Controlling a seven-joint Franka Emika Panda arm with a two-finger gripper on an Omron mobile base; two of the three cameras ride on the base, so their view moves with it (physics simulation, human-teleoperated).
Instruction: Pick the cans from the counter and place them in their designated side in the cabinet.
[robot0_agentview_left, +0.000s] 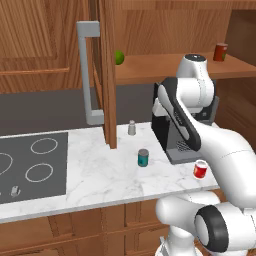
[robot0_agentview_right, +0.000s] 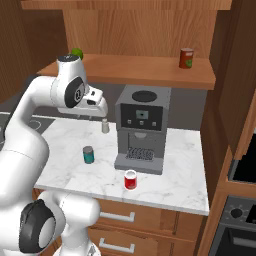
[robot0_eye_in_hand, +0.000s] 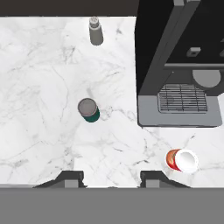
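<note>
a: where do we see the cans?

b: the teal can (robot0_eye_in_hand: 89, 110) stands upright on the marble tabletop (robot0_eye_in_hand: 39, 87), near the middle of our hand view. the red can (robot0_eye_in_hand: 181, 160) stands at four o'clock from it, just in front of the coffee machine (robot0_eye_in_hand: 179, 65).

a: and our gripper (robot0_eye_in_hand: 111, 179)?

b: it hangs above the tabletop at six o'clock from the teal can, open and holding nothing. the grey shaker (robot0_eye_in_hand: 95, 30) sits at twelve o'clock. up on the cabinet shelf (robot0_agentview_right: 145, 70) we see a darker can (robot0_agentview_right: 186, 58) and a green fruit (robot0_agentview_right: 76, 52).
</note>
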